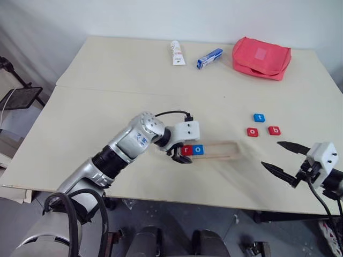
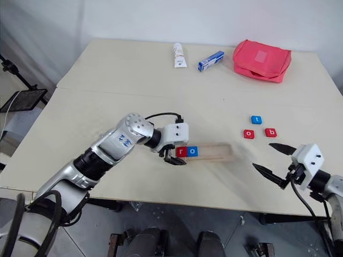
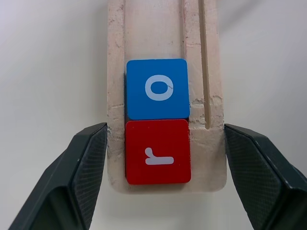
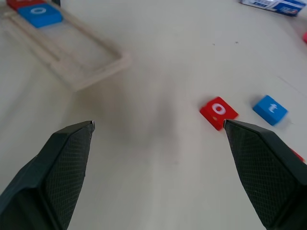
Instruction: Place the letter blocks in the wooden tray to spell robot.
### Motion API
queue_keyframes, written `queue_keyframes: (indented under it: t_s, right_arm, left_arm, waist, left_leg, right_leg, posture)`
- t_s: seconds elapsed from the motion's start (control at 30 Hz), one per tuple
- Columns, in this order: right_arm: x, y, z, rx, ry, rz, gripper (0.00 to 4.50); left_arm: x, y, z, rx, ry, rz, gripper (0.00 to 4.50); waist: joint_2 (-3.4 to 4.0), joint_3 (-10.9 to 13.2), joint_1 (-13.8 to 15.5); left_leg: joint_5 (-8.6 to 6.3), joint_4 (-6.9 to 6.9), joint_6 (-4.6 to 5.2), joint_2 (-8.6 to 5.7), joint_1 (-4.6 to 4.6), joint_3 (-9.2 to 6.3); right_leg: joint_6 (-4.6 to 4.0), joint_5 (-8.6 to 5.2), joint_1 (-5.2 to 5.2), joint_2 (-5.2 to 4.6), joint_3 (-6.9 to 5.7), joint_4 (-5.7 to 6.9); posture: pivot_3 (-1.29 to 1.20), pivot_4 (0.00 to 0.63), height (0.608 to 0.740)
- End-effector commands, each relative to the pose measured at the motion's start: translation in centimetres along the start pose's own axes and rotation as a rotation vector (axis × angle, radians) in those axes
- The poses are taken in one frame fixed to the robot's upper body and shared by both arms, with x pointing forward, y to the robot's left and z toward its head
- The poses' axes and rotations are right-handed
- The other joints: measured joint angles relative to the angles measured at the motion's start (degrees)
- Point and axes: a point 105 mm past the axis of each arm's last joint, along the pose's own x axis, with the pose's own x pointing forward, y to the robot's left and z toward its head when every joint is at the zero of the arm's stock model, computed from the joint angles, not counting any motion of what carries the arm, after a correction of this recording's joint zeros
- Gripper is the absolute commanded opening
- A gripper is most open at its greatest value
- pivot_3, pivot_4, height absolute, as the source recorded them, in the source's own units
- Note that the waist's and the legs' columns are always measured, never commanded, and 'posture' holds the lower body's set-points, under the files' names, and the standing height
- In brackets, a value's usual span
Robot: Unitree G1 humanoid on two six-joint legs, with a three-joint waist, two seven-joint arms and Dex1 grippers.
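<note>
**Two letters seated, three still out on the surface**

My left claw [image 3: 163, 158] is closed on the near end of the wooden tray [image 1: 222, 150], a finger on either side of it and holding it. Between those fingers sits the red r block [image 3: 158, 152], and touching it at its 12 o'clock in my left wrist view is the blue o block [image 3: 158, 88]. Both lie flat in the same lane, edges flush. From here I judge the job is to set the tray down and then open the left claw, without twisting, so neither finger clips the r or drags the tray askew.

My right claw [image 1: 278, 156] hangs wide open and empty, low at 4 o'clock of the head view, clear of everything. The next letter wanted is b. The red b block [image 1: 274, 130] lies just beside the red o block [image 1: 252, 131], with the blue t block [image 1: 259, 117] near them at 12 o'clock. All three sit well apart from the tray, at about its 1 o'clock. They are close enough together that I should come down with my fingers across the b's free edges, or the red o may get nudged.

Farther off, at the back of the surface, lie a white tube [image 1: 177, 52], a blue-and-white box [image 1: 209, 58] and a red pouch [image 1: 261, 57]; none blocks the route, I think.
</note>
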Motion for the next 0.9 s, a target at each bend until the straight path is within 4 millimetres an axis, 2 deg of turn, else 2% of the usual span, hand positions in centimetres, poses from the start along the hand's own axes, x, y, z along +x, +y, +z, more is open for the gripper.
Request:
queue_keyframes:
  t_s: [0.03, 0.27, 0.37, 0.5, 0.63, 0.73, 0.8, 0.9]
  right_arm:
    - [-0.9, -0.4, 1.7, -0.057, -0.042, -0.034, 4.5]
    - [-1.5, 1.0, 1.3, -0.03, -0.028, -0.038, 4.5]
    - [-1.5, 1.1, 1.4, -0.029, -0.031, -0.048, 4.5]
    - [-1.4, 1.0, 1.4, -0.03, -0.03, -0.051, 4.5]
    - [-1.1, 0.6, 1.8, -0.035, -0.031, -0.06, 4.5]
    - [-0.9, -0.2, 1.3, 0.014, 0.016, -0.12, 4.5]
    - [-0.7, -0.8, 1.4, 0.041, 0.009, -0.167, 4.5]
    - [-0.1, -1.9, 1.8, 0.082, -0.001, -0.248, 4.5]
  left_arm:
    - [0.3, 0.3, 1.2, 0.07, 0.004, 0.009, 3.38]
    - [1.2, 0.3, 1.2, 0.096, 0.029, 0.012, 3.38]
    - [1.3, 0.3, 1.3, 0.1, 0.026, 0.009, 4.41]
    - [0.8, 0.4, 1.8, 0.115, 0.0, 0.03, 4.49]
    - [-1.1, 1.7, 3.0, 0.092, -0.114, 0.119, 4.49]
    - [-3.6, 3.1, 4.1, 0.065, -0.28, 0.219, 4.49]
    - [-5.4, 3.3, 4.6, 0.06, -0.432, 0.26, 4.49]
    - [-7.4, 3.4, 3.5, 0.058, -0.536, 0.304, 4.49]
  waist:
    - [0.0, 0.0, 0.0]
    - [0.0, 0.0, -0.1]
    - [0.01, 0.0, -0.1]
    - [0.01, 0.0, 0.0]
    - [0.01, 0.0, -0.1]
    - [0.01, 0.0, -0.1]
    - [0.03, 0.0, -0.2]
    - [0.06, 0.0, -0.3]
  left_leg:
    - [0.0, 0.0, 0.0, 0.0, 0.0, 0.01]
    - [0.0, 0.0, 0.0, 0.03, 0.04, 0.03]
    - [0.0, 0.0, 0.0, 0.01, 0.05, 0.03]
    - [0.01, 0.0, 0.01, 0.01, 0.04, 0.01]
    - [0.01, 0.01, 0.01, 0.01, 0.04, 0.01]
    - [0.01, 0.02, 0.01, 0.03, 0.04, 0.0]
    - [0.01, 0.02, 0.01, 0.04, 0.05, -0.02]
    - [0.01, 0.02, 0.0, 0.05, 0.1, 0.02]
  right_leg:
    - [0.0, 0.0, -0.01, 0.0, 0.0, 0.0]
    - [0.01, -0.01, 0.01, 0.0, 0.01, 0.01]
    - [0.01, -0.01, 0.02, -0.02, 0.03, 0.01]
    - [0.01, -0.01, 0.02, -0.01, 0.03, 0.01]
    - [0.01, -0.01, 0.01, -0.02, 0.03, 0.01]
    - [0.01, -0.01, 0.01, -0.02, 0.02, 0.03]
    - [0.01, -0.01, 0.01, -0.03, 0.01, 0.06]
    - [0.01, -0.01, 0.0, -0.05, 0.01, 0.11]
  posture:
    - [0.0, 0.15, 0.74]
    - [0.0, 0.15, 0.74]
    - [0.0, 0.15, 0.74]
    - [0.0, 0.15, 0.74]
    - [0.0, 0.15, 0.74]
    - [0.0, 0.15, 0.74]
    - [0.0, 0.15, 0.74]
    - [0.0, 0.15, 0.74]
